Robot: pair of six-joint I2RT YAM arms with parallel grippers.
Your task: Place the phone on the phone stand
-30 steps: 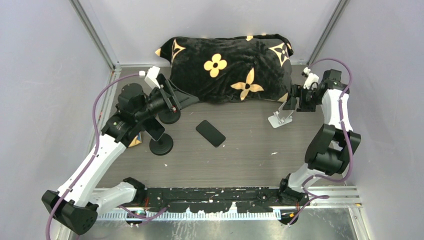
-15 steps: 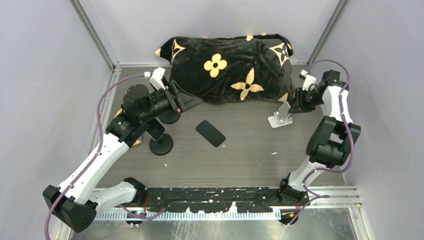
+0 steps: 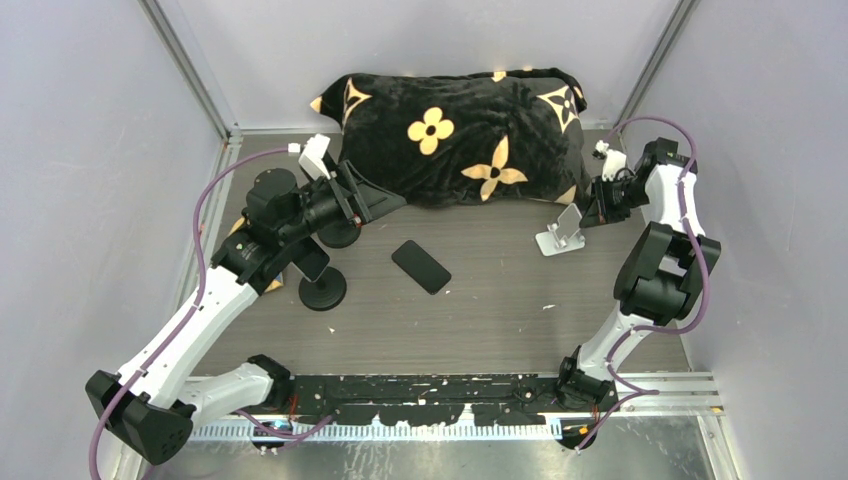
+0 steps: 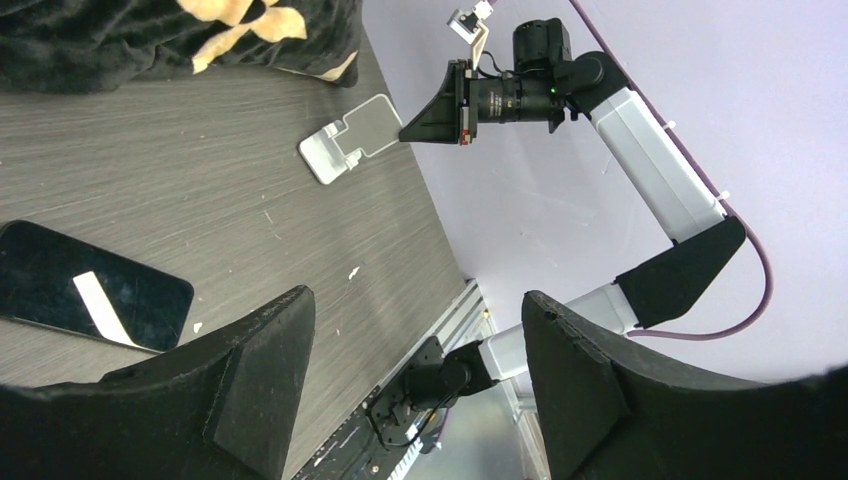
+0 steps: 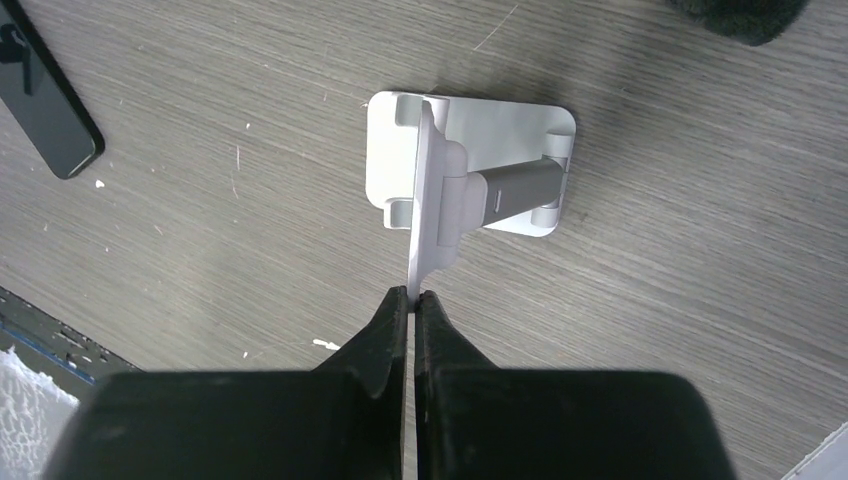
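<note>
The black phone [image 3: 421, 266] lies flat, screen up, mid-table; it also shows in the left wrist view [image 4: 90, 285] and at the right wrist view's corner [image 5: 45, 95]. The silver phone stand [image 3: 558, 235] stands at the right, in front of the pillow. My right gripper [image 5: 411, 297] is shut on the top edge of the stand's tilted back plate [image 5: 425, 200], reaching in from the right [image 3: 585, 205]. My left gripper [image 4: 415, 300] hangs open and empty above the table's left side [image 3: 385, 203], away from the phone.
A black pillow with gold flowers [image 3: 455, 135] fills the back of the table. Two black round-based holders [image 3: 322, 290] [image 3: 338, 235] stand under my left arm. Grey walls and metal frame posts [image 3: 190, 70] close in both sides.
My right gripper has closed from open onto the stand's back plate, and its wrist shifted slightly back. The left arm edged a little right early on, then held still. The phone has not moved.
</note>
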